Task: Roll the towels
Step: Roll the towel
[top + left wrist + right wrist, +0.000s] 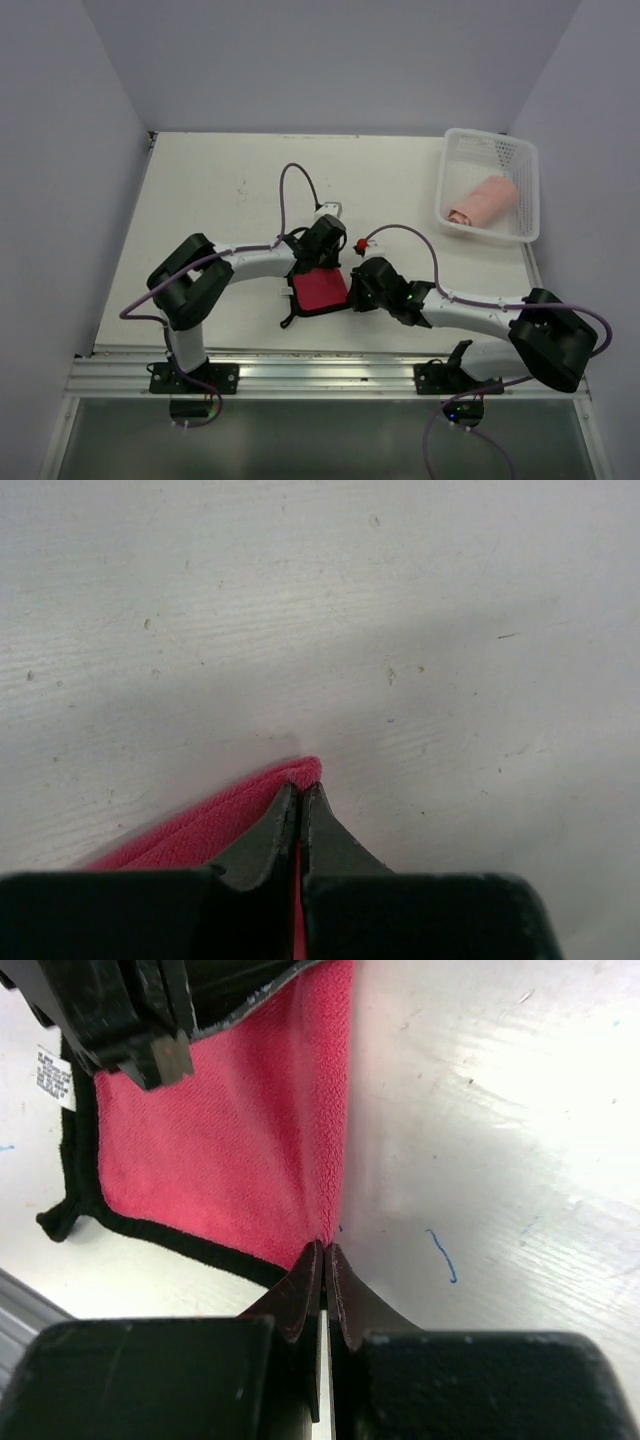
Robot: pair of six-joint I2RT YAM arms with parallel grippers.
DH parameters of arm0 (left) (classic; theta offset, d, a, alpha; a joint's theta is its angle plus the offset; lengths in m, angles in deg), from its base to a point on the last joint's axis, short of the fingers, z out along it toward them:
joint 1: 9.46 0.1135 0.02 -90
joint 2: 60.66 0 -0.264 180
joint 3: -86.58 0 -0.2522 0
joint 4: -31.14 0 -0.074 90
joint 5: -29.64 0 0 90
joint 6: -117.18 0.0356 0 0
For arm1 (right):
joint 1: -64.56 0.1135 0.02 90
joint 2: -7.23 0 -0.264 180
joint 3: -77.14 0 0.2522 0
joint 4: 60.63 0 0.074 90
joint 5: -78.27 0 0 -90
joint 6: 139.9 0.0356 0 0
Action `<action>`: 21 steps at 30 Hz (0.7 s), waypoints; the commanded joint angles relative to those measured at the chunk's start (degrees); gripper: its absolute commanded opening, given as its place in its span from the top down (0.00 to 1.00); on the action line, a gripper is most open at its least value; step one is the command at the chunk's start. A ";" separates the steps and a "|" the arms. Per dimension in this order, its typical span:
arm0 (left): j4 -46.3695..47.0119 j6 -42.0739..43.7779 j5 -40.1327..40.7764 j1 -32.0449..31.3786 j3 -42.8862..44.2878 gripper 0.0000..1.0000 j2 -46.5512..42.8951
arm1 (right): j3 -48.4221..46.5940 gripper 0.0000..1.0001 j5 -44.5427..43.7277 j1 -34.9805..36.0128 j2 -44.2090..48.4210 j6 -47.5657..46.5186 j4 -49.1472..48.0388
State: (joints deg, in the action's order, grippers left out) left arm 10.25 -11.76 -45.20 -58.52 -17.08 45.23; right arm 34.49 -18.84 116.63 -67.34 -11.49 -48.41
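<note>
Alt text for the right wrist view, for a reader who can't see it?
The right claw is shut on the near edge of a red-faced cloth with black trim, spread across a white table. The left claw holds the cloth's far edge at upper left, beside a small white tag.

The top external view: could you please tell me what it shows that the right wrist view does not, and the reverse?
Only the top external view shows the white basket at the far right, with the rolled pink towel lying inside it. Only the right wrist view shows a blue pen mark on the table. Both show the red cloth gripped by the left gripper and the right gripper.
</note>
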 commanded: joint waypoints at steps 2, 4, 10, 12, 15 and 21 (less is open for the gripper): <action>14.33 -1.58 -3.09 4.14 -3.08 1.00 -5.34 | -3.45 1.00 -6.50 2.24 2.40 -3.69 10.50; 17.06 -2.02 -4.60 5.55 -4.13 1.00 -6.04 | -4.42 1.00 -8.61 2.59 2.93 -5.01 13.57; 24.26 -3.25 -10.58 7.92 -6.33 1.00 -6.13 | -7.50 1.00 -14.50 3.30 4.25 -8.62 19.82; 26.56 -3.86 -12.78 8.63 -6.60 1.00 -5.17 | -8.11 1.00 -16.34 3.91 3.99 -9.49 21.66; 28.75 -4.21 -14.71 8.80 -6.16 1.00 -3.41 | -9.78 1.00 -19.32 5.31 2.94 -10.46 24.20; 33.06 -5.09 -18.14 9.86 -6.42 1.00 -0.86 | -12.95 1.00 -26.63 8.21 0.13 -11.43 28.43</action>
State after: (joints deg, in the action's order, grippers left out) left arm 34.46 -16.59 -65.15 -51.50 -23.72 43.46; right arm 23.28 -40.70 122.97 -66.01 -21.39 -28.72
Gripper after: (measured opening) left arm 0.015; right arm 0.010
